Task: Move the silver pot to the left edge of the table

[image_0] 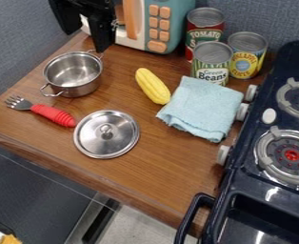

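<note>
The gripper (84,42) hangs at the upper left, in front of the toy microwave, with its two black fingers apart and nothing visible between them. Just below it on the wooden table stands the silver pot (82,88), upright and without its lid, near the table's left side. One fingertip is close to the pot's far handle; whether they touch I cannot tell. The pot's other handle points toward the lower left.
A silver lid (120,136) and a red-handled fork (52,115) lie in front of the pot. Rightward are a yellow corn-like toy (153,86), a light blue cloth (202,108), cans (210,64) and a dark stove (244,183). The microwave (157,24) stands behind.
</note>
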Robot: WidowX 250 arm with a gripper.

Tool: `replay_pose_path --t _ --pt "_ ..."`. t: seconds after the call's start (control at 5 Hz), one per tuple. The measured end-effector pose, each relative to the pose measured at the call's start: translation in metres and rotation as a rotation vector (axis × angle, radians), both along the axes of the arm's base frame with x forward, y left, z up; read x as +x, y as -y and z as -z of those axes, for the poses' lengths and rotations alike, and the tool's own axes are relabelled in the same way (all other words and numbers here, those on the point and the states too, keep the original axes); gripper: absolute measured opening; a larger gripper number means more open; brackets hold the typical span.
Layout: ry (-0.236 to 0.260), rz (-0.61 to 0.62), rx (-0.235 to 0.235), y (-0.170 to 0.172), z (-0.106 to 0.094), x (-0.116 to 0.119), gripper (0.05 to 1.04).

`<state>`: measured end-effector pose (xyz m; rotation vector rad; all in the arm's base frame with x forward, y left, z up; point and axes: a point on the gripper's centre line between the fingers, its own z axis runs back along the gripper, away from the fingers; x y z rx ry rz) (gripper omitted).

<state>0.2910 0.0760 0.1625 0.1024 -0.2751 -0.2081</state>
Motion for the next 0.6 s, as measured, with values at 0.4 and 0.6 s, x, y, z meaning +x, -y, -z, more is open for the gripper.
replay_pose_path --t 0.4,0.6 --pt "-0.045 0.000 -0.014 -0.004 0.012 0.000 1.001" --pt "-0.069 -0.039 -0.015 -0.016 0.018 0.008 1.001"
